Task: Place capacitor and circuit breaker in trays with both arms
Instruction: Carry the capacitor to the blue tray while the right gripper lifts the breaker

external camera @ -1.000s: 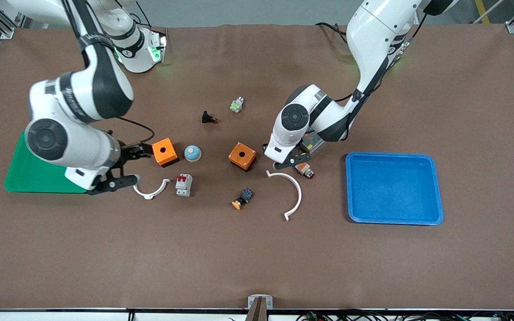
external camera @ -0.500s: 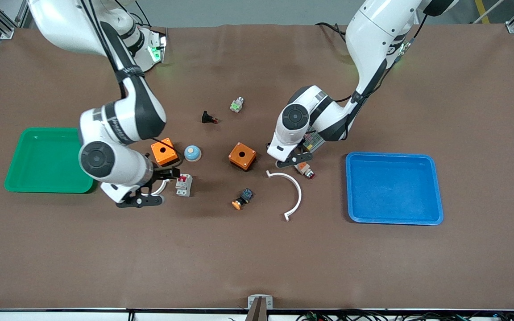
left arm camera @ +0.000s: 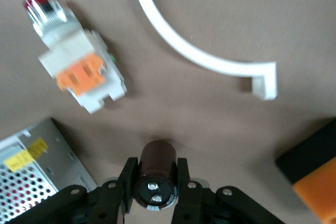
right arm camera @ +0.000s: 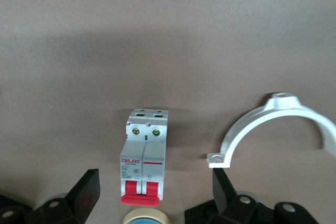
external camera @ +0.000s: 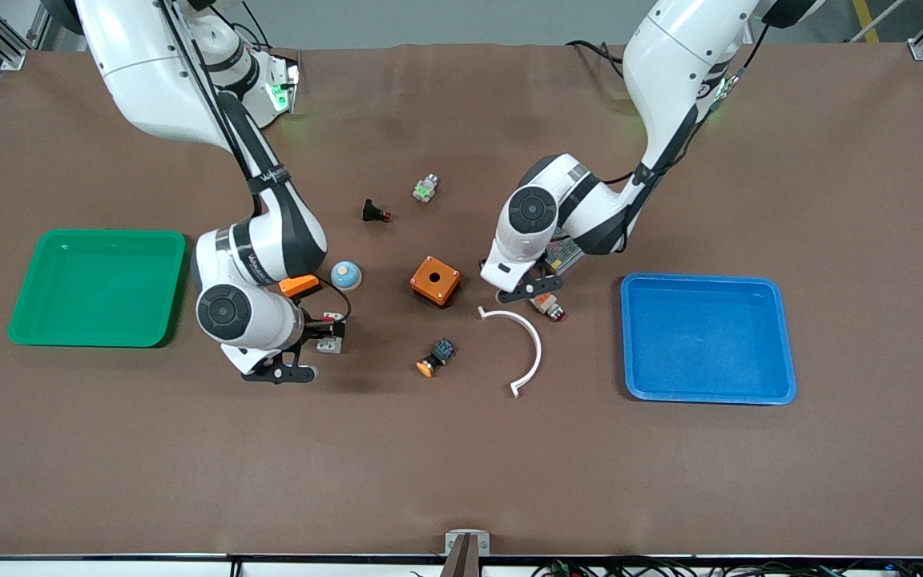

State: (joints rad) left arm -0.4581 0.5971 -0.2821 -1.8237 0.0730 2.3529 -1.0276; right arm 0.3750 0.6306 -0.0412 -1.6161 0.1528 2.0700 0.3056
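Note:
The capacitor [left arm camera: 156, 174], a dark stubby cylinder, sits between the fingers of my left gripper [left arm camera: 155, 182], which is shut on it just above the table. In the front view the left gripper [external camera: 519, 290] is low beside the red-tipped white-orange button [external camera: 546, 304], and the capacitor is hidden there. The circuit breaker [right arm camera: 144, 156], white-grey with red toggles, lies flat on the table. My right gripper [right arm camera: 155, 195] is open above it, not touching. In the front view the right gripper [external camera: 313, 346] covers most of the breaker [external camera: 332, 343].
A green tray [external camera: 101, 234] lies at the right arm's end and a blue tray [external camera: 702, 278] at the left arm's end. Two orange boxes [external camera: 299, 284] [external camera: 435, 280], a blue dome [external camera: 345, 275], a large white clip [external camera: 527, 349], an orange-capped button [external camera: 436, 358] and a perforated metal box [left arm camera: 37, 174] lie around.
My right arm has swung from the green tray toward the middle of the table and now has its open fingers above the circuit breaker. The left gripper has barely moved.

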